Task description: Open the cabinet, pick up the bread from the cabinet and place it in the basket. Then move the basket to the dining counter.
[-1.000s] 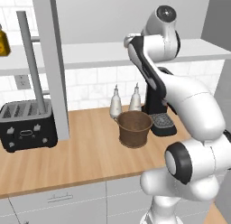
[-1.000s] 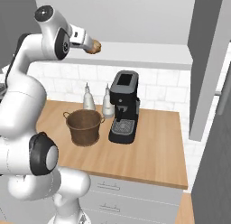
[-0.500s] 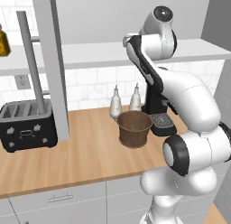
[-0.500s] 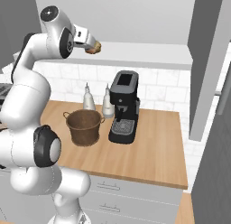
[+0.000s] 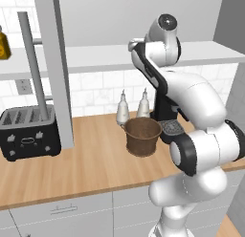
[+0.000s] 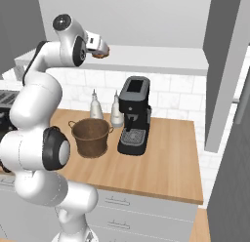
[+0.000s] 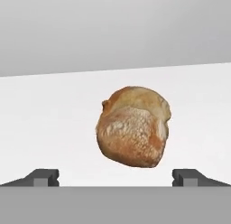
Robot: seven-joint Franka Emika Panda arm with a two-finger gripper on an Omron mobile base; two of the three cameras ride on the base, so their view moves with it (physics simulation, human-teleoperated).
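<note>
Hand view: bread (image 7: 134, 127) on cabinet (image 7: 54, 123) shelf, ahead of the spread hand (image 7: 115, 177) fingertips, ungripped.

The bread (image 7: 134, 127) is coloured golden brown, with a paler floury mottling over its crust, and is set against the white shelf (image 7: 45, 128) of the grey cabinet (image 5: 52, 64). The basket (image 5: 142, 134) is rendered in dark brown with a fine woven pattern. The worktop (image 5: 91, 159) is shown in light wood grain, backed by white tiles (image 5: 95, 90) with grey joints. The coffee machine (image 6: 133, 116) and the toaster (image 5: 28, 133) are finished in black, and two pale grey bottles (image 6: 96, 107) are seen behind the basket.
</note>
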